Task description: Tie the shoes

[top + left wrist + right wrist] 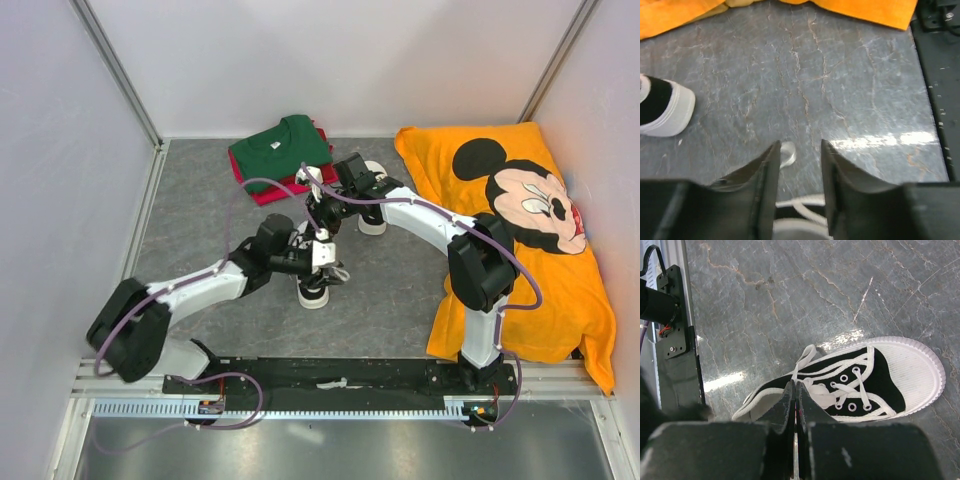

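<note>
Plainly, our left gripper [800, 146] stands partly open and grips nothing. A white lace [792, 202] crosses the gap low in the frame, loose between the fingers; we judge the jaws are opening to let it go. Our right gripper [795, 388] is pressed shut at bottom centre, right over the lacing of a shoe [865, 385], but whether a strand is pinched in that seam we cannot tell. From above, the shoes [313, 292] sit mid-frame on the grey table [200, 230], near each other, with no bow visible, which is why both arms crowd in there.
</note>
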Robot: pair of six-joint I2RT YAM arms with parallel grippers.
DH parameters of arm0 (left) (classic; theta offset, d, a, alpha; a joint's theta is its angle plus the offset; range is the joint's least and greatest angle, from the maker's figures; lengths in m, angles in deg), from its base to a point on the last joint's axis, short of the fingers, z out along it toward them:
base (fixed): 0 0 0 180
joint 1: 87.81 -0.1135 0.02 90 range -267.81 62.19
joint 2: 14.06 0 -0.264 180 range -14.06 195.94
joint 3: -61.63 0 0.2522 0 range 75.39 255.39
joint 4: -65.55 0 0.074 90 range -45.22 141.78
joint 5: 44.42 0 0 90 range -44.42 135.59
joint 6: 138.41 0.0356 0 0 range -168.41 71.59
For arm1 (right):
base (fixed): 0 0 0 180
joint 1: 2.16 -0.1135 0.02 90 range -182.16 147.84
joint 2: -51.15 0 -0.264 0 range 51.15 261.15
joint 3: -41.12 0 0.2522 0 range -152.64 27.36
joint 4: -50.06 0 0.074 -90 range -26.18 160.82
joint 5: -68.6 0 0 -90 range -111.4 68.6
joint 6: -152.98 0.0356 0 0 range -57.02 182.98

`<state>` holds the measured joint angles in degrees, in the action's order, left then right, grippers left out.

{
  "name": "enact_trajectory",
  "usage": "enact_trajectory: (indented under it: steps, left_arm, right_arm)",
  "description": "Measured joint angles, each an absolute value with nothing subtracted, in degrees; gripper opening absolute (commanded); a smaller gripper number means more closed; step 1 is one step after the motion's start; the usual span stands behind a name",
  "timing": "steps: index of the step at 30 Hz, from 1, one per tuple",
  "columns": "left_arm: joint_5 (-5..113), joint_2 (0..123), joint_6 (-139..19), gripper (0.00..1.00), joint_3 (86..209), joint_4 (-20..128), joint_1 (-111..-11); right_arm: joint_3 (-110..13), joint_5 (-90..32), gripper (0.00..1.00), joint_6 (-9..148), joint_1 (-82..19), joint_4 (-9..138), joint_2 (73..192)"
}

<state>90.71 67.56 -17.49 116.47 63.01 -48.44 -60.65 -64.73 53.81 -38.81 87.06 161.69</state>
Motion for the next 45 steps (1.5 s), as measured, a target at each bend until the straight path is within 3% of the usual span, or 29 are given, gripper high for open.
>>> enact_trajectory:
  steps: [3,11,17,23,24,27,30,31,34,39,45]
  left_arm:
    - [91.7,58.2,-17.3,0.58,114.3,58.9,-51.5]
    - [92.0,30.3,-17.7,0.63,113.4,46.9,-71.0]
    - [88.2,27.1,-22.8,0.63,109.5,41.2,-81.4]
    - [84.2,27.1,-28.2,0.62,106.9,38.2,-82.3]
    - [84.0,27.1,-28.7,0.62,106.9,38.0,-82.3]
    - [83.6,27.7,-29.9,0.62,106.9,37.7,-82.3]
    - [83.6,29.9,-31.4,0.62,106.9,37.8,-82.3]
    - [83.6,30.9,-32.1,0.62,106.9,37.9,-82.4]
    - [84.6,33.3,-34.0,0.62,106.9,38.9,-82.5]
    - [88.2,36.7,-35.9,0.60,106.9,42.6,-82.6]
    - [93.7,42.2,-34.7,0.56,107.1,44.7,-82.6]
  right_arm:
    - [-60.6,-64.9,0.00,53.8,-38.9,87.2,161.7]
    - [-62.5,-63.4,0.00,53.8,-42.3,87.6,161.9]
    - [-66.0,-59.6,0.00,53.8,-46.1,87.3,164.7]
    - [-67.5,-55.5,0.02,53.8,-48.0,87.3,169.6]
    - [-67.5,-54.9,0.04,53.8,-48.2,87.5,170.3]
    - [-67.5,-53.5,0.21,53.7,-48.6,87.7,171.7]
    - [-67.5,-53.0,0.41,53.4,-48.9,88.3,172.1]
    - [-67.5,-53.0,0.53,53.4,-48.9,88.3,172.1]
    - [-67.9,-53.2,0.71,52.9,-49.1,88.8,172.0]
    - [-68.0,-53.8,0.75,51.3,-48.8,91.2,167.7]
    - [-61.9,-55.7,0.63,49.6,-44.3,92.2,154.8]
